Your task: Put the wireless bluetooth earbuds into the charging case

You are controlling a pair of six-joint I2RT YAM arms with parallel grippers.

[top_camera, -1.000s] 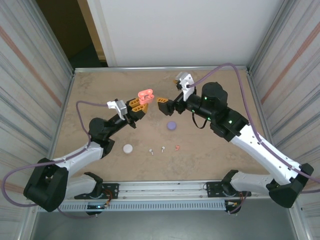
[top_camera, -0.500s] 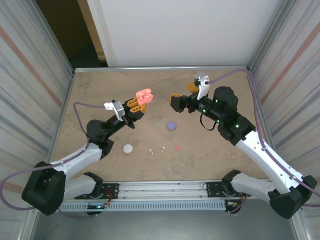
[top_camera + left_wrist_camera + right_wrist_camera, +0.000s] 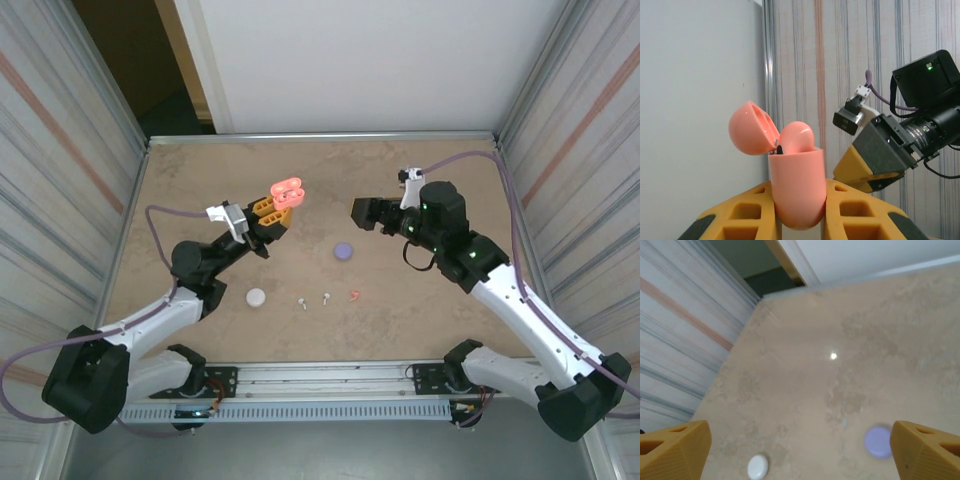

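The left gripper (image 3: 274, 210) has its orange plastic fingers (image 3: 745, 215) clamped on the egg-shaped coral-pink plastic charging case (image 3: 796, 187), with the lid flipped open above them and a coral-pink earbud (image 3: 798, 136) poking out the top. The right gripper (image 3: 361, 212) faces it with its fingers (image 3: 925, 450) spread wide and nothing between them, and a round purple case (image 3: 878, 441) sits on the table far below them. Two tiny white stemmed earbuds (image 3: 301, 303) and a second coral-pink earbud (image 3: 355, 295) lie loose on the beige tabletop (image 3: 200, 180), well apart from both sets of fingers.
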